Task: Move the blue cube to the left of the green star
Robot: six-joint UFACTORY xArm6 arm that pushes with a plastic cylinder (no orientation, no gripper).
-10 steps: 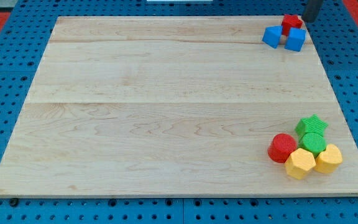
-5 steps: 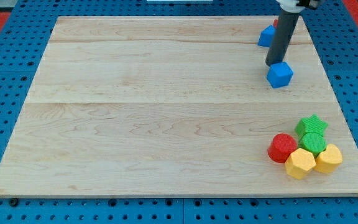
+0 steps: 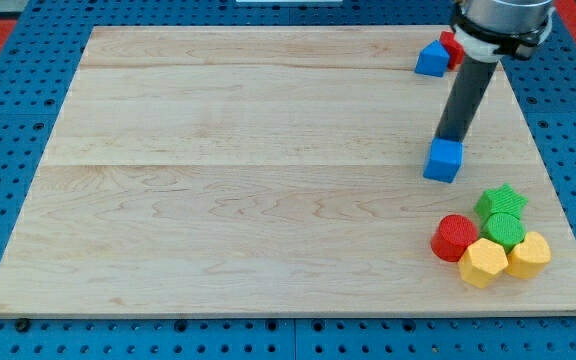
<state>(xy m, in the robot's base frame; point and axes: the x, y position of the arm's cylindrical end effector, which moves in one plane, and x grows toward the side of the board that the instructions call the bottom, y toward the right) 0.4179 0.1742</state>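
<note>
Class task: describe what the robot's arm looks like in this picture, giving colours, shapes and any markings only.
A straight dark rod, round in section, narrows to my tip. Above it sits a white ring under a wider dark grey cylindrical housing, cut off by the view's top. No cables or markings are visible.

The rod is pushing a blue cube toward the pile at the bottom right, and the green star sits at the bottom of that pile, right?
Not quite: in the camera view the green star sits at the top of that pile. My tip is just above the blue cube, as you say.
</note>
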